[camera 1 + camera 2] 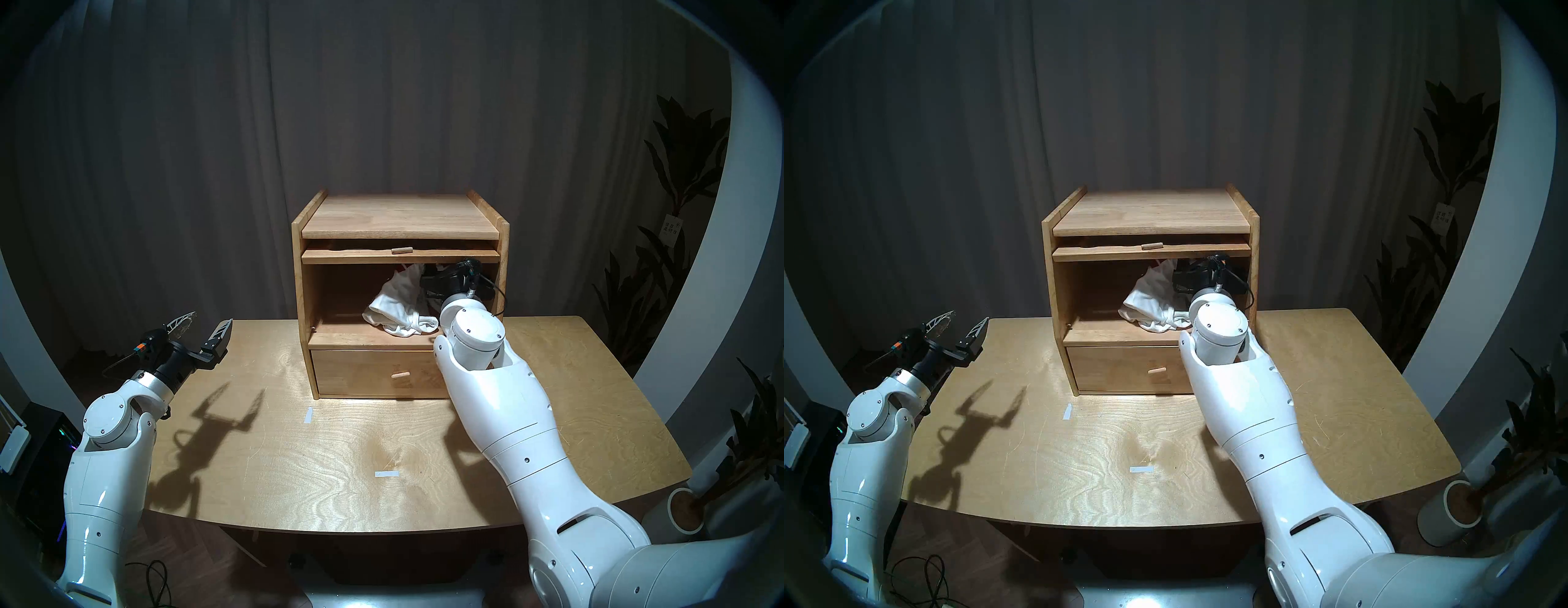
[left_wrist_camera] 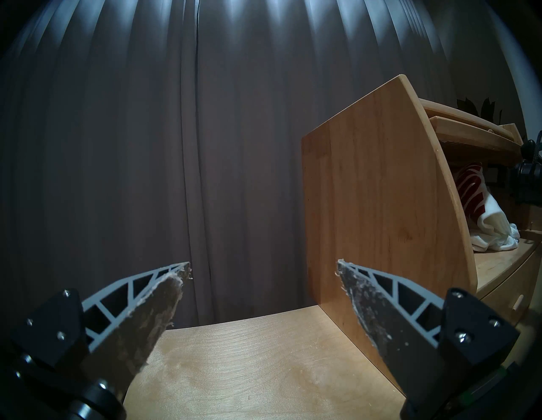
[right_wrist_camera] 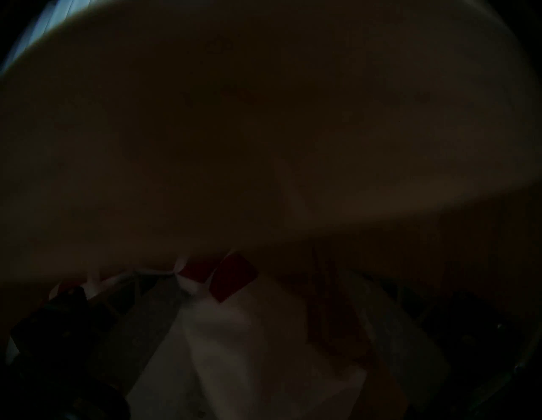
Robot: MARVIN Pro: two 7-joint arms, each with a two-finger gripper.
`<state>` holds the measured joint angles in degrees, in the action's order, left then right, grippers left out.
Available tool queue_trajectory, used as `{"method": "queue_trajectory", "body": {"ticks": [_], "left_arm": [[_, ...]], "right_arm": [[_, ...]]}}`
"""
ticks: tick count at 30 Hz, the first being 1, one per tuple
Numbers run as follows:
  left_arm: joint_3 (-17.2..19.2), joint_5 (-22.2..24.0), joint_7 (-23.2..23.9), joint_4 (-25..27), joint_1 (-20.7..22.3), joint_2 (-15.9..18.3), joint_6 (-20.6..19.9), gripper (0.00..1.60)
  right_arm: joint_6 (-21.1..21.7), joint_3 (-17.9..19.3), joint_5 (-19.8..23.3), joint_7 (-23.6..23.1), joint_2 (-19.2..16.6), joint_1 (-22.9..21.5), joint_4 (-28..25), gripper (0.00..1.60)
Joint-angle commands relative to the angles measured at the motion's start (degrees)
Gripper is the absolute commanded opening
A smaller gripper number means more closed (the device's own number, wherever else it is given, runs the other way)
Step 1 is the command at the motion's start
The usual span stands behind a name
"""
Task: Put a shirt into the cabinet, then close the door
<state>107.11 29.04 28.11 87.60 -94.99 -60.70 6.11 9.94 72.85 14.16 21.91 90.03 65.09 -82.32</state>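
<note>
- Head stereo left: the shirt (image 1: 399, 305) lies in a loose white heap on the floor of the cabinet (image 1: 401, 220)'s upper compartment, near the middle. It looks light and limp; a fold or bunched edge would be the place to pinch, and it should crumple rather than slide. The right gripper (image 1: 430, 282) reaches inside, beside the heap; its fingers are hidden here. The door (image 1: 401, 253) sits slid in flat under the top, its peg handle (image 1: 401, 250) facing out: stiff wood with a glass pane, best taken by that peg.
- Head stereo right: the left gripper (image 1: 960, 327) hovers over the worktop (image 1: 1081, 458), well left of the cabinet, fingers spread and empty.
- Left wrist: red lettering shows on the shirt (image 2: 481, 214); a fold hangs near the front edge, likely to foul the door.
- Right wrist: very dark; white cloth with red print fills the bottom, and I cannot tell whether the fingers are parted or closed on it.
</note>
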Motion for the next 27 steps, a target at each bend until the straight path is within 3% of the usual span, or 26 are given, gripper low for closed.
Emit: {"method": "queue_trajectory", "body": {"ticks": [1,14,27], "left_arm": [[0.13,0.04,0.06,0.67,0.63,0.24,0.21,1.6],[0.13,0.04,0.08,0.75,0.74,0.28,0.27,1.6],[0.13,0.03,0.1,0.88,0.78,0.31,0.31,1.6]], "right_arm": [[5.41,-0.43,0.0,-2.28,-1.61,-3.74,-6.4,1.6],[21.55,-0.32,5.32,-8.34,-3.5,-2.58,-8.89,1.6],[37.03,0.19,14.31,-14.6,-4.95,-0.4,-14.14,1.6]]}}
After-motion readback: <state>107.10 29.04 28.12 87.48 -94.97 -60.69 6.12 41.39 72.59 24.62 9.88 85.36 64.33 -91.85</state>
